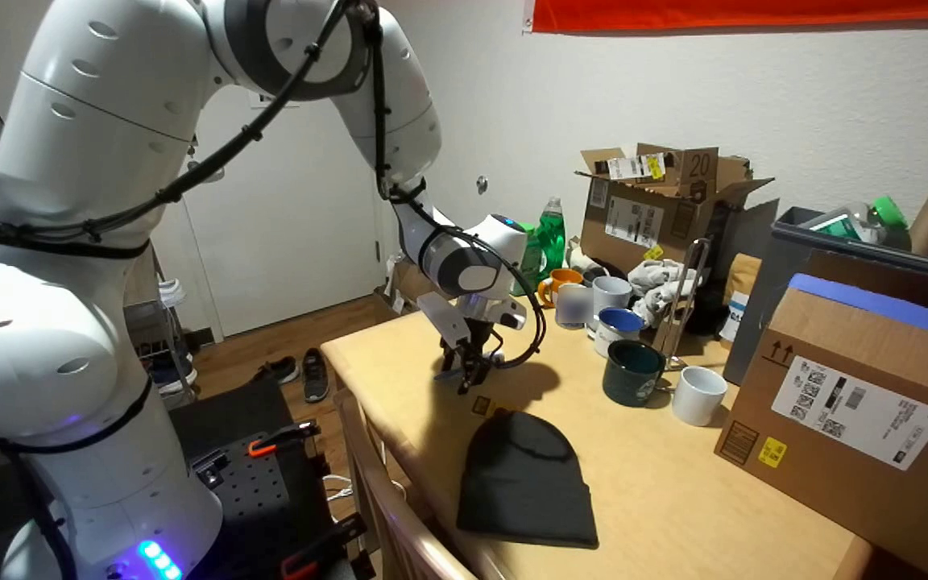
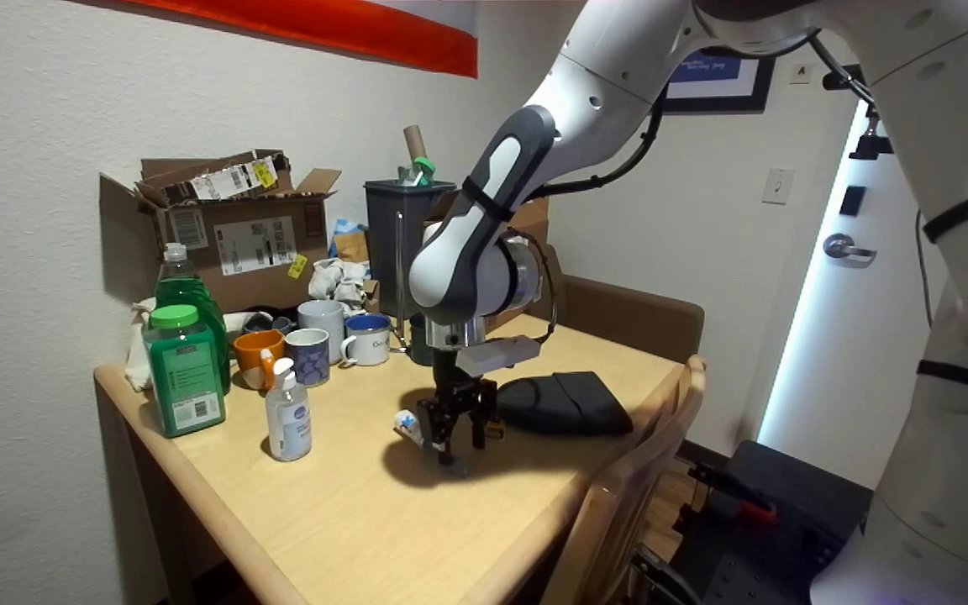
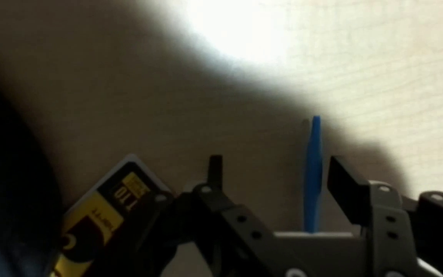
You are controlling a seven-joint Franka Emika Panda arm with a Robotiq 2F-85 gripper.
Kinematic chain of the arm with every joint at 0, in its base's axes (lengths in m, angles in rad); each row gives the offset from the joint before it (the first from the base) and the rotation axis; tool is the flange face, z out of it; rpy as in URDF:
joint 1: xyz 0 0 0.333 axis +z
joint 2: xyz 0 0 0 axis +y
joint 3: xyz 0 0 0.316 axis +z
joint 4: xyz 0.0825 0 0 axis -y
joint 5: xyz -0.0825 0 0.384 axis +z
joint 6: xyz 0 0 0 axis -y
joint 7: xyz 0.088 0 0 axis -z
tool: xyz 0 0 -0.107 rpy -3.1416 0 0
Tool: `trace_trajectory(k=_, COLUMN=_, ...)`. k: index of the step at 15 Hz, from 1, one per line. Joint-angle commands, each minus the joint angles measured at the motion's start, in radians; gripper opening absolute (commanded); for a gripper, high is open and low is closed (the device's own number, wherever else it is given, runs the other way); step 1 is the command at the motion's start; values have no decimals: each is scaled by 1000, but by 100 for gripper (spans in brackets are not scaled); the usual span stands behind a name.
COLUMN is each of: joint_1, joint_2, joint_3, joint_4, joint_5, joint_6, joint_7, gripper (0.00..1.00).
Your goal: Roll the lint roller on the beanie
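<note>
The blue lint roller (image 3: 313, 181) is straddled, not clamped, by the spread gripper (image 3: 277, 173); at five o'clock from it in an exterior view, the black beanie (image 1: 524, 483) is seen. Gripping and rolling apparently remain.

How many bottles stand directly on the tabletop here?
3, in an exterior view: a green-capped bottle, a taller green bottle close behind it, and a clear pump bottle in front of the orange mug. Others may be hidden from view.
</note>
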Motion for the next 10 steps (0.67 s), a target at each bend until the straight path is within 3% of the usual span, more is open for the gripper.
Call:
trace_trajectory(k=1, joint_1=1, joint_2=-75, joint_3=-4, joint_4=-59, joint_5=-20, joint_6=17, joint_7=27, gripper=100)
trace_trajectory(k=10, joint_1=-12, joint_2=-214, joint_3=10, joint_4=-179, joint_5=1, joint_6=8, joint_7=6, gripper=100)
